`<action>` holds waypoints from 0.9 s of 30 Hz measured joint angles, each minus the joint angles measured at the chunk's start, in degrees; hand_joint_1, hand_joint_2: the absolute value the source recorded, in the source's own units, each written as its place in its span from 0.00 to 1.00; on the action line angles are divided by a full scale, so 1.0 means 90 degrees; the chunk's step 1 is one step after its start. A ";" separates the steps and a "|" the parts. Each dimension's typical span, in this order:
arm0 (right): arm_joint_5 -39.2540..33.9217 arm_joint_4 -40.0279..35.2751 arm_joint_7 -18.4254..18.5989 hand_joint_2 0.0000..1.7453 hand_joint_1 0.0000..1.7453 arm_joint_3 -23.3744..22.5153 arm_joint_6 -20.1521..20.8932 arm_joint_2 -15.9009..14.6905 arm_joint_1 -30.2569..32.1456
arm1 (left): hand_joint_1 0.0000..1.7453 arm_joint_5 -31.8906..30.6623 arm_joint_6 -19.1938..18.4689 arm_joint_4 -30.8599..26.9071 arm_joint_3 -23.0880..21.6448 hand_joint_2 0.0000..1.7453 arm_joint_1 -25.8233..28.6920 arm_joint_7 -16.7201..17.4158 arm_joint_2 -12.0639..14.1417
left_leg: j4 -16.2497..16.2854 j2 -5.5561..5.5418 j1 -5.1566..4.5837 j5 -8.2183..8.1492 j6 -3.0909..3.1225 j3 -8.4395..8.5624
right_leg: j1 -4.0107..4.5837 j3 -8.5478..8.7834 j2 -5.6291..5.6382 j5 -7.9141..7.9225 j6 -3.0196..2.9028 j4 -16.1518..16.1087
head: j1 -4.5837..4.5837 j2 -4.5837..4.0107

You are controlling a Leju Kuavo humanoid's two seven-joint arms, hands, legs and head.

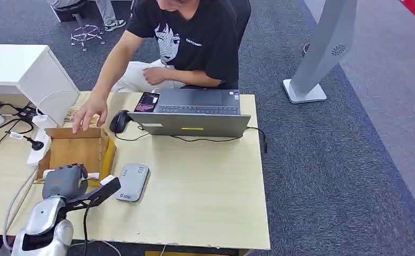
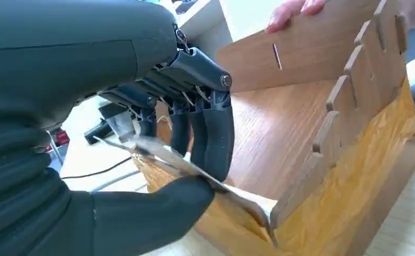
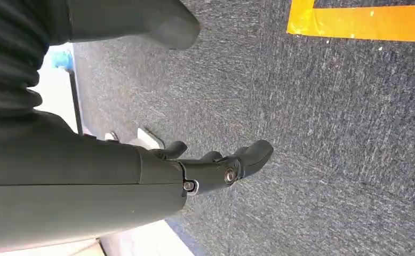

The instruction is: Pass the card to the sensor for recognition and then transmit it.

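My left hand [image 1: 65, 181] hangs at the near edge of the open wooden box [image 1: 80, 149], left of the flat grey card sensor [image 1: 132, 181] on the table. In the left wrist view this hand [image 2: 194, 133] pinches a thin pale card [image 2: 152, 149] between thumb and fingers, just over the box's front wall [image 2: 354, 176]. A white edge of the card [image 1: 93, 176] shows beside the hand in the head view. My right hand [image 3: 216, 168] hangs over grey carpet, fingers loosely apart, holding nothing.
A seated person rests a hand [image 1: 88, 114] on the box's far wall. An open laptop [image 1: 194, 114], a black mouse [image 1: 120, 121] and a phone [image 1: 147, 101] lie behind the sensor. A power strip [image 1: 37, 144] and cables lie at the left. Bare tabletop [image 1: 205, 186] lies right of the sensor.
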 joint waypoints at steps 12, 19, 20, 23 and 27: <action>0.0002 0.0000 0.0000 1.00 0.00 -0.0024 0.0000 0.0000 -0.0001 | 1.00 -0.0002 0.0044 -0.0034 -0.0002 1.00 -0.0099 0.0090 -0.0005 | 0.0000 0.0006 0.0000 -0.0001 0.0000 0.0001 | 0.0000 -0.0001 0.0003 0.0000 0.0000 0.0000 | 0.0000 0.0000; 0.0019 -0.0002 -0.0007 1.00 0.00 -0.0073 -0.0005 0.0000 -0.0001 | 1.00 -0.0002 0.0097 -0.0034 -0.0002 1.00 -0.0103 0.0114 -0.0005 | 0.0000 0.0006 0.0000 -0.0001 0.0000 0.0001 | 0.0000 -0.0001 0.0003 0.0000 0.0000 0.0000 | 0.0000 0.0000; 0.0019 -0.0002 -0.0010 1.00 0.00 -0.0075 -0.0005 0.0000 -0.0001 | 1.00 -0.0002 0.0100 -0.0034 -0.0002 1.00 -0.0103 0.0114 -0.0005 | 0.0000 0.0006 0.0000 -0.0001 0.0000 0.0001 | 0.0000 -0.0001 0.0003 0.0000 0.0000 0.0000 | 0.0000 0.0000; 0.0024 -0.0002 -0.0010 1.00 0.00 -0.0087 -0.0007 0.0000 -0.0001 | 1.00 -0.0002 0.0124 -0.0034 -0.0005 1.00 -0.0104 0.0124 -0.0002 | 0.0000 0.0006 0.0000 0.0000 0.0000 0.0001 | 0.0000 -0.0001 0.0003 0.0000 0.0000 0.0000 | 0.0000 0.0000; 0.0029 -0.0002 -0.0010 1.00 0.00 -0.0097 -0.0019 0.0000 0.0000 | 1.00 -0.0002 0.0238 -0.0126 -0.0073 1.00 -0.0131 0.0325 0.0080 | 0.0001 0.0005 0.0000 0.0000 0.0000 0.0001 | 0.0000 -0.0002 0.0002 0.0000 0.0000 0.0000 | 0.0000 0.0000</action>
